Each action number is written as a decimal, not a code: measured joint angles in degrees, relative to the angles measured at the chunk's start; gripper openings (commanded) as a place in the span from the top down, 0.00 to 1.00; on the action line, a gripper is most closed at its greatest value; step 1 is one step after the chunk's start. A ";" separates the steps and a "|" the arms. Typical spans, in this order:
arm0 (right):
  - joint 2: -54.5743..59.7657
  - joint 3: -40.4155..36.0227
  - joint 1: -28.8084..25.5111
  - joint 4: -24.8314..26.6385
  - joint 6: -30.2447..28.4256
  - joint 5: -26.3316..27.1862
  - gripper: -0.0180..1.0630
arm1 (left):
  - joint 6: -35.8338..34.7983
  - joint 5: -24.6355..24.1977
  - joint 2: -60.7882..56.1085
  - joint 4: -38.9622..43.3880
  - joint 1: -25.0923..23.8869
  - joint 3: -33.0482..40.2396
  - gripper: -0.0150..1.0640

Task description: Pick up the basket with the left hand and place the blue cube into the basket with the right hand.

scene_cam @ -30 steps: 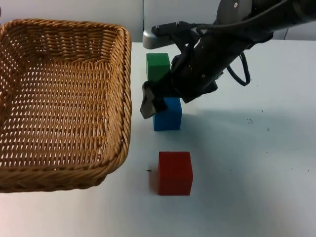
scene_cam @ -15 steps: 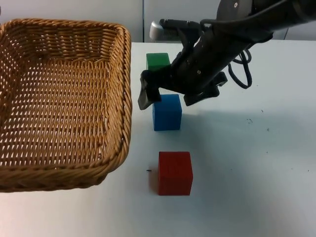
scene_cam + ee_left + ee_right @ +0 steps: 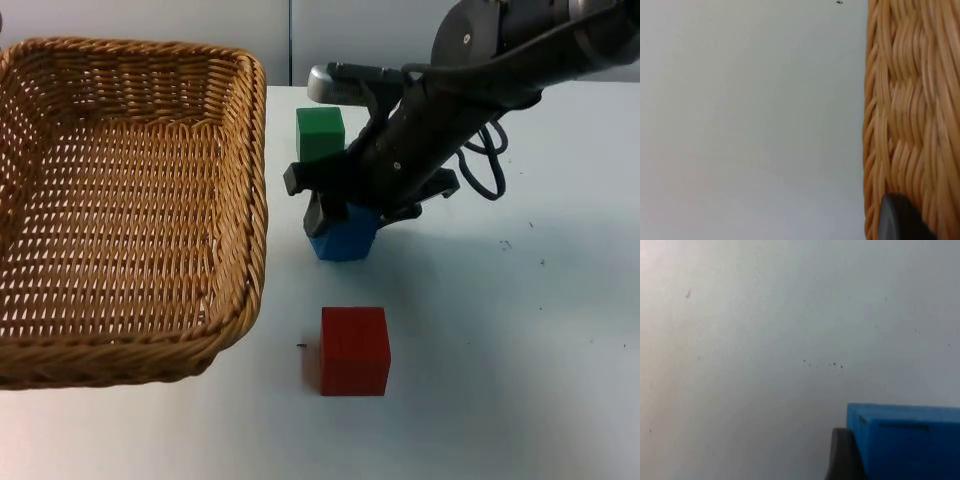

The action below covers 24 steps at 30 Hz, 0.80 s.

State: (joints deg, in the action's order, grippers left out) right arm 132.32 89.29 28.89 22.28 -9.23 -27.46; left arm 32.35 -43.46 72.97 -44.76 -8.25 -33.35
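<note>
The wicker basket (image 3: 255, 200) takes up the left of the top view and looks raised toward the camera. In the left wrist view its woven wall (image 3: 910, 115) runs beside a black fingertip (image 3: 897, 220) of my left gripper, which presses against the weave. The blue cube (image 3: 348, 242) sits right of the basket, tilted. My right gripper (image 3: 345, 215) is down over it, with one finger (image 3: 322, 215) on its left face. In the right wrist view the blue cube (image 3: 910, 445) lies tight against a dark fingertip (image 3: 842, 455).
A green cube (image 3: 320, 132) stands just behind the blue one, close to the right arm. A red cube (image 3: 354, 350) stands in front, nearer the table's front edge. White table (image 3: 520, 330) stretches open to the right.
The right gripper has dropped down onto the blue cube and closed around it. The cube now looks tilted and turned. The basket has not moved.
</note>
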 measured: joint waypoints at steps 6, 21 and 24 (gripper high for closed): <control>0.00 0.00 0.00 0.00 0.00 0.00 0.99 | 0.00 0.00 0.00 0.00 0.00 0.00 0.99; -12.22 0.00 0.00 -19.72 11.07 -6.77 0.99 | 0.00 -0.41 0.00 0.00 0.00 0.00 0.99; -19.19 0.00 0.00 -21.23 10.14 -8.17 0.99 | 0.13 -0.41 0.00 0.00 0.00 0.00 0.99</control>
State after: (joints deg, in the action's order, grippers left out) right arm 113.13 89.29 28.89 1.06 0.91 -35.63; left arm 32.48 -43.87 72.97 -44.76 -8.25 -33.35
